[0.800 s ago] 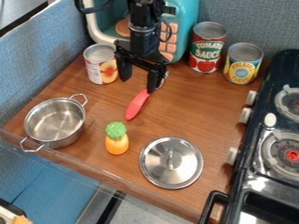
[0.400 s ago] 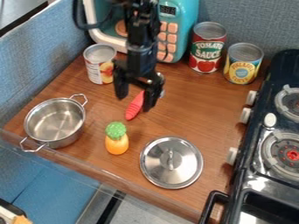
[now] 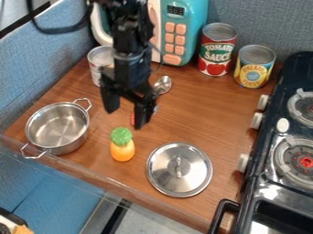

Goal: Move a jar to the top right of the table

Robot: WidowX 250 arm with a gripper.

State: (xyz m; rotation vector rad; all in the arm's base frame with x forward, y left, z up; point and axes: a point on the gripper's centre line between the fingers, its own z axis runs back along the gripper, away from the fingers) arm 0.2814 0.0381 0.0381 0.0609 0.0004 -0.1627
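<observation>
Camera view: the gripper is found over the left half of the table, pointed downward, between the pot and the spoon. The jaws are held apart, with a gap left between them. The arm is seen to enter from the top edge.

Three cans are recorded toward the rear. The peach can is placed at the rear left and is partly covered by the arm. The red can is stood upright at the rear right, just beside the microwave. The yellow can is set upright to its right and slightly nearer the front, near the stove. Which can is meant as the jar cannot be determined.

The spoon is noted to the right of the gripper, its bowl turned to the rear. A red item is mostly hidden behind the gripper. The pot is placed at the left, with two loop handles fitted. The toy pineapple is located between the pot and the lid, its green top directed upward. The lid is laid flat, handle uppermost.
</observation>
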